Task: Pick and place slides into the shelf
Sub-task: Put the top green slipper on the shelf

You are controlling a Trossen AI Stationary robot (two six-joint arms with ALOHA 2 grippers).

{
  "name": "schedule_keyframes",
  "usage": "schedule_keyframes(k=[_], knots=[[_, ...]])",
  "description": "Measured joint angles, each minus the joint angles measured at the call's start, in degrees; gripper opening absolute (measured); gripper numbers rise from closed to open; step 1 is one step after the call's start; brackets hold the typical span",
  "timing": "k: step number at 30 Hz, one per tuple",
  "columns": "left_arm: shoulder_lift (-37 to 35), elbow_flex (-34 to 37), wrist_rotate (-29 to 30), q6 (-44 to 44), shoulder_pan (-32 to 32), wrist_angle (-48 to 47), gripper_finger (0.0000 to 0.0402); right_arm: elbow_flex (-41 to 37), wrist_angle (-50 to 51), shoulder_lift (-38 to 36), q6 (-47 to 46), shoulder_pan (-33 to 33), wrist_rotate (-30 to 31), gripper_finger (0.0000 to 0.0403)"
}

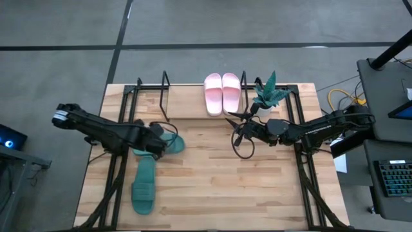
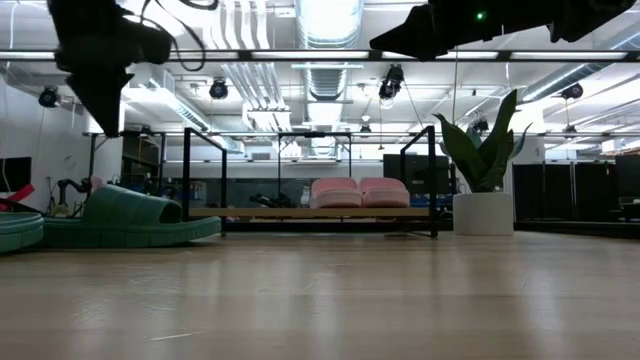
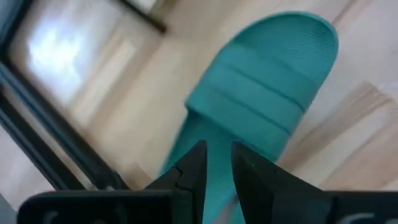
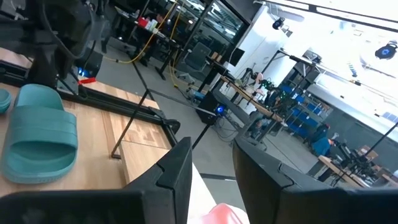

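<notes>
Two pink slides [image 1: 222, 93] already sit side by side in the shelf [image 1: 165, 87] at the upper centre of the high view. Two green slides remain at the left of the counter [image 1: 212, 174]: one [image 1: 144, 185] lies lower left, the other [image 1: 168, 143] under the left end effector [image 1: 158, 143], whose fingers stand narrow well above it, holding nothing that I can see. The right end effector [image 1: 238, 131] hangs partly spread and empty at centre right, beside a potted plant [image 1: 267, 96]. The slide looks light, rubbery and bendy; the wide strap seems the best grip.
</notes>
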State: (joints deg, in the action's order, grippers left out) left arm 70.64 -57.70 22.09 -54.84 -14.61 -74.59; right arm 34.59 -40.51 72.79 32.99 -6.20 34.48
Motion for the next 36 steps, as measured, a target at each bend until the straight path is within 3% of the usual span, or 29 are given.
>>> schedule_keyframes(k=[4, 9, 18, 24, 36], knots=[[-2.2, 1.5, -3.3, -8.8, 0.0, -0.4, 0.0059, 0.0, 0.0, 0.0, 0.0, 0.0, 0.0, 0.0107], [-7.0, 8.3, -6.5, -12.8, 0.0, 7.5, 0.0066, 0.0, 0.0, 0.0, 0.3, 0.0, 0.0, 0.0107], [-13.3, 18.8, -6.8, -22.2, 0.0, 20.1, 0.0168, 0.0, 0.0, 0.0, 0.0, 0.0, -0.1, 0.0107], [-13.5, 22.9, -6.6, -22.8, 0.0, 28.1, 0.0202, 0.0, 0.9, 0.1, 0.0, 0.0, -0.1, 0.0107], [-12.2, 25.7, -3.6, -20.9, 0.4, 39.1, 0.0203, 0.0, 1.0, 0.1, 0.0, 0.0, 0.0, 0.0107]])
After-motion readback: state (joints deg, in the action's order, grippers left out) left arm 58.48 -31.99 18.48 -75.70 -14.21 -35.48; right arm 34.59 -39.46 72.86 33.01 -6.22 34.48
